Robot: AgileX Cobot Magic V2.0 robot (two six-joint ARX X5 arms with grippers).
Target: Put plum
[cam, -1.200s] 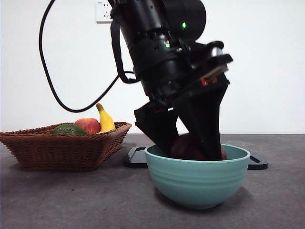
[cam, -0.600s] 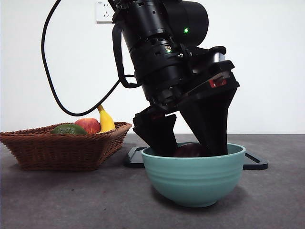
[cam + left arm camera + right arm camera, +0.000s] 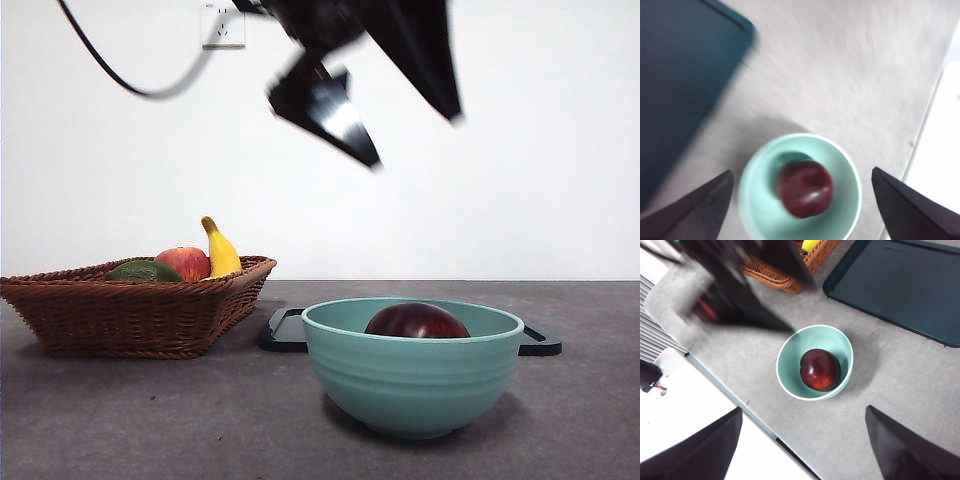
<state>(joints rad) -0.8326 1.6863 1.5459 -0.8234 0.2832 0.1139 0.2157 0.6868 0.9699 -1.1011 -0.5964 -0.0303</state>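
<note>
The dark maroon plum (image 3: 416,321) lies loose inside the teal bowl (image 3: 412,385) on the grey table. My left gripper (image 3: 415,140) hangs high above the bowl, blurred, jaws spread wide and empty. From its wrist camera the plum (image 3: 806,188) shows far below in the bowl (image 3: 754,186), between the open left gripper's (image 3: 800,172) jaws. My right gripper (image 3: 803,410) is open and empty too, held high over the table's near edge, looking down on the plum (image 3: 819,369) and bowl (image 3: 790,354). The left arm crosses that view as a dark blur.
A wicker basket (image 3: 130,310) at the left holds a red apple (image 3: 183,262), a banana (image 3: 222,252) and a dark green fruit (image 3: 143,271). A black tray (image 3: 285,330) lies behind the bowl. The table's edge (image 3: 735,395) runs near the bowl.
The left gripper let go of the plum inside the bowl and rose fast, from down in the bowl to the top of the front view. The plum stays in the bowl.
</note>
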